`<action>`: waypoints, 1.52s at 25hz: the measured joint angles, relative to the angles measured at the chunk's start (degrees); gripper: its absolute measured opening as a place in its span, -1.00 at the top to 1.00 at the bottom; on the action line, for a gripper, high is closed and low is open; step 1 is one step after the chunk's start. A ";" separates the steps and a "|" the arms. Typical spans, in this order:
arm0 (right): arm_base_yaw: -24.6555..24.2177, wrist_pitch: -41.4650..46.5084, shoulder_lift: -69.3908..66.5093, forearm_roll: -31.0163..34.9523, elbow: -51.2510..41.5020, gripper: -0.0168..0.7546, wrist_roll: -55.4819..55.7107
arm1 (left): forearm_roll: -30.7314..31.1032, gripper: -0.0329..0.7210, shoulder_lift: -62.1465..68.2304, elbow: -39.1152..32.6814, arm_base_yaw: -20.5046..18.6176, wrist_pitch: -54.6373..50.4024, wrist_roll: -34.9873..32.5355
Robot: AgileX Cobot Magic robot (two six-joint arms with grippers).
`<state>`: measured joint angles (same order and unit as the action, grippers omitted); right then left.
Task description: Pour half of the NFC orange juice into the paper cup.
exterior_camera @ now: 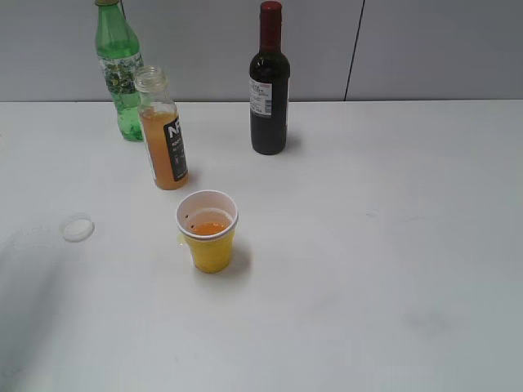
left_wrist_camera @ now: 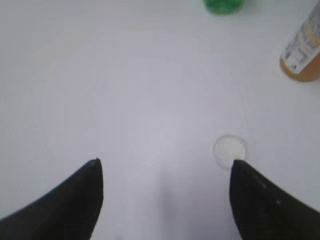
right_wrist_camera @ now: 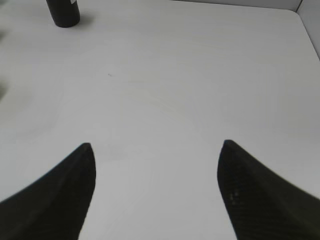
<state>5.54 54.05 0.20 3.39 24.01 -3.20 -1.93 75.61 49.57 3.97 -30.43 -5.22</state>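
On the table (exterior_camera: 392,245), the NFC orange juice (exterior_camera: 165,139) stands uncapped toward the back left, with the green bottle (exterior_camera: 120,73) just behind it to the left. The wine bottle (exterior_camera: 269,82) stands at the back, right of both. The paper cup (exterior_camera: 208,231) sits in front of the juice, liquid in it. A cap (exterior_camera: 78,228) lies near the left edge.

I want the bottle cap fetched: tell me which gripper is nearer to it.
Left. The left gripper hangs open with the cap just beyond its fingertip; the right gripper sees only bare table and the wine bottle.
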 joint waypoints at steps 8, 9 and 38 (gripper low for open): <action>0.00 0.00 0.00 0.00 0.00 -0.53 0.00 | 0.27 -0.65 -1.90 4.74 -0.50 -29.28 0.00; 0.00 0.00 0.00 0.00 0.00 -0.53 0.00 | 0.27 -0.65 -3.03 3.90 -0.50 -30.48 0.00; 0.00 0.00 0.00 0.10 0.00 -0.53 0.00 | -2.33 -0.65 -65.65 -22.20 -0.50 -32.49 4.61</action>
<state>5.54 54.05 0.20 3.50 24.01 -3.20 -4.26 9.96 27.37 3.47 -62.92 -0.61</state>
